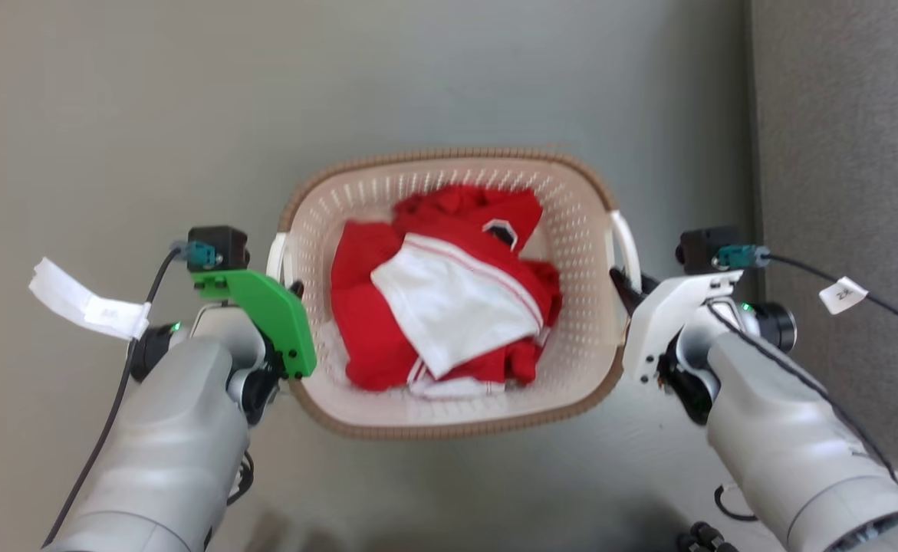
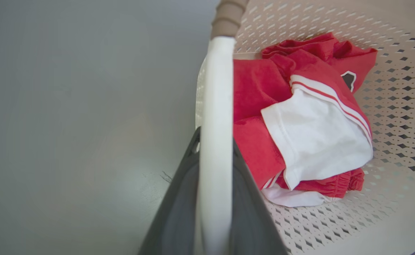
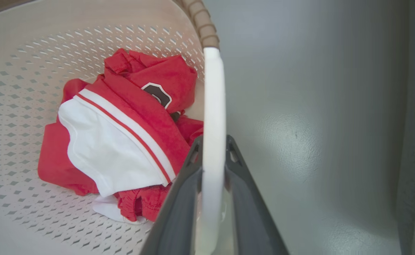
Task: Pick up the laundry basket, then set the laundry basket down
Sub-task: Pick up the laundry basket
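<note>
The laundry basket (image 1: 449,429), cream with perforated walls and a brown woven-look rim, sits centred between my arms over a grey floor. Red and white clothes (image 1: 449,291) lie bunched inside. My left gripper (image 1: 293,290) is shut on the basket's white left handle (image 1: 274,257). In the left wrist view its dark fingers (image 2: 179,198) clamp the white handle (image 2: 216,106) from both sides. My right gripper (image 1: 622,280) is shut on the white right handle (image 1: 626,241); the right wrist view shows the handle (image 3: 212,106) pinched between its fingers (image 3: 250,198). Whether the basket touches the floor I cannot tell.
A darker grey panel (image 1: 847,153) rises along the right side, close to my right arm. White paper tags hang from the wrist cables at the left (image 1: 88,307) and right (image 1: 841,295). Black cable loops (image 1: 725,506) lie on the floor at lower right.
</note>
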Controlling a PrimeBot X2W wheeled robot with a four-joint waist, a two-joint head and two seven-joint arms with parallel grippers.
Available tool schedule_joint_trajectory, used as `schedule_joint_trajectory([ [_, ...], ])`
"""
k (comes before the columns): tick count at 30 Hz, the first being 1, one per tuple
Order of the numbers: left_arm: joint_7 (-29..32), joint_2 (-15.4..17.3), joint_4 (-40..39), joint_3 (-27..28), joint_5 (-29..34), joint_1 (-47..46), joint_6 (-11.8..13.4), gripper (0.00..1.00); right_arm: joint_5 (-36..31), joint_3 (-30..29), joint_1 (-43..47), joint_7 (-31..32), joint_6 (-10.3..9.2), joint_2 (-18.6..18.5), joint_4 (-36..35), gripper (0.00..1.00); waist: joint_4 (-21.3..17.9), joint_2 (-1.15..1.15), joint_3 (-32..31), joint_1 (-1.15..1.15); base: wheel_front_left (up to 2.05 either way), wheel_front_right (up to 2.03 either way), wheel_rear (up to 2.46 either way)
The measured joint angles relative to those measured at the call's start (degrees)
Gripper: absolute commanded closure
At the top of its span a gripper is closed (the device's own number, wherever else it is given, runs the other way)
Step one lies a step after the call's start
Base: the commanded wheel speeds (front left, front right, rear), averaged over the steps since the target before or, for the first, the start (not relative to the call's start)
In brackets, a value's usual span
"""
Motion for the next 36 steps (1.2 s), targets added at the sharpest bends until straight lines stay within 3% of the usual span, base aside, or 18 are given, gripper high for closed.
schedule_joint_trajectory([
  [12,2.9,0.2,2.6,0.0,-2.3,2.5,0.0,1.00,6.5,5.3,3.7,5.7,-0.03,-0.4,-3.4,1.00,-1.1,0.00,-6.8,0.00,0.00,0.00,0.00],
  [36,11.4,0.3,4.7,-0.6,-8.3,10.1,0.0,1.00,12.7,11.8,9.8,14.8,-0.16,-0.4,-3.1,1.00,-3.4,0.00,-22.7,0.00,0.00,0.00,0.00],
])
